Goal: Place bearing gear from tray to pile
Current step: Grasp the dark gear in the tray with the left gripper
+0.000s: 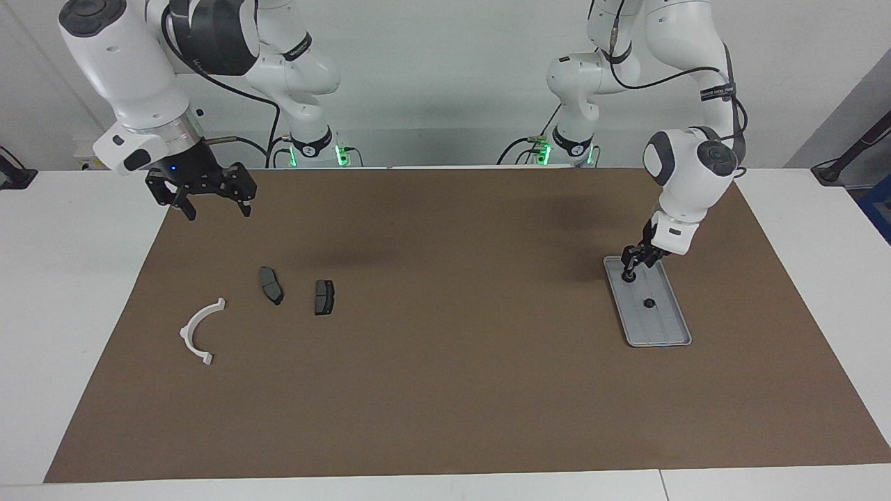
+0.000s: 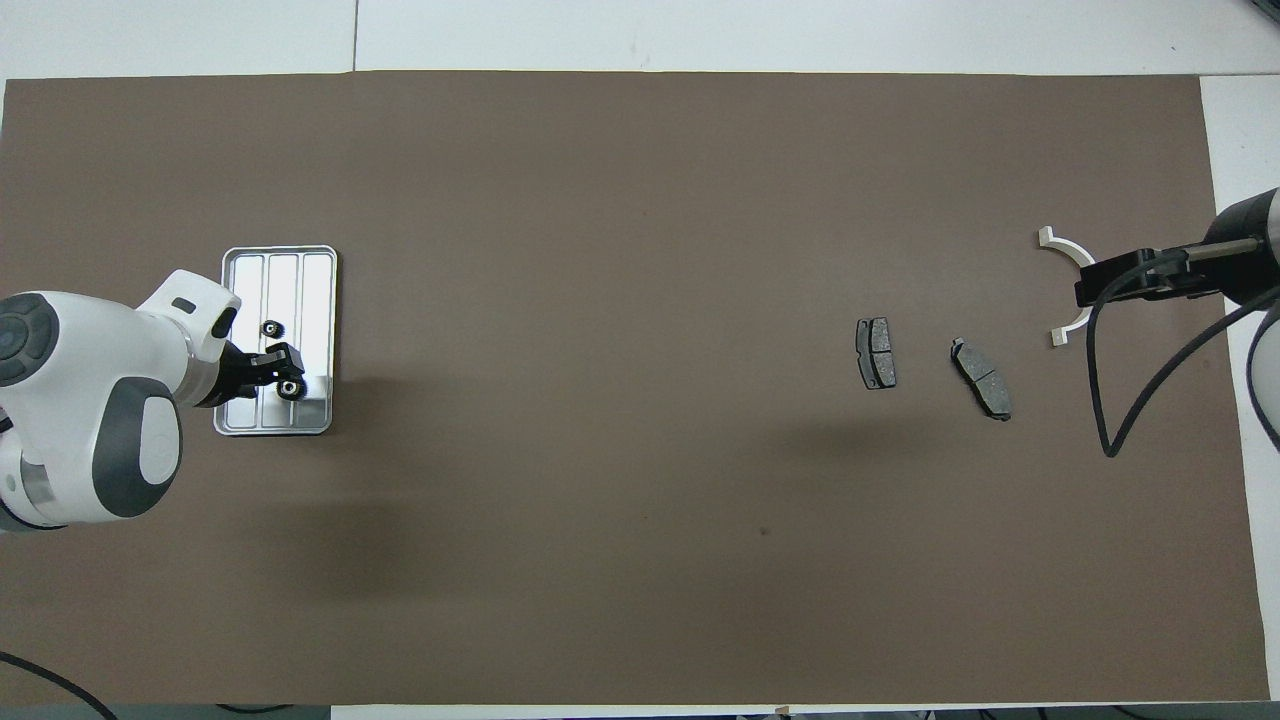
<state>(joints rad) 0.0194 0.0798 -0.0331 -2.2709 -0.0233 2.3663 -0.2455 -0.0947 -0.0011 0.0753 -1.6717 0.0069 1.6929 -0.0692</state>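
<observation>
The silver tray (image 1: 665,327) (image 2: 300,275) lies toward the left arm's end of the brown mat. Two small black bearing gears sit in it. One gear (image 1: 649,303) (image 2: 270,328) rests free at mid-tray. The other gear (image 1: 627,276) (image 2: 291,388) sits at the tray's end nearer the robots. My left gripper (image 1: 630,268) (image 2: 285,370) is lowered right onto this second gear. The pile is a white half-ring bracket (image 1: 198,332) (image 2: 1060,243) and two dark pads (image 1: 271,285) (image 1: 324,297). My right gripper (image 1: 209,202) (image 2: 1095,285) waits open in the air above the pile's end of the mat.
The brown mat (image 1: 445,390) covers most of the white table. In the overhead view the right gripper and its cable (image 2: 1100,400) overlap the bracket. The two pads (image 2: 876,353) (image 2: 982,378) lie side by side, apart from each other.
</observation>
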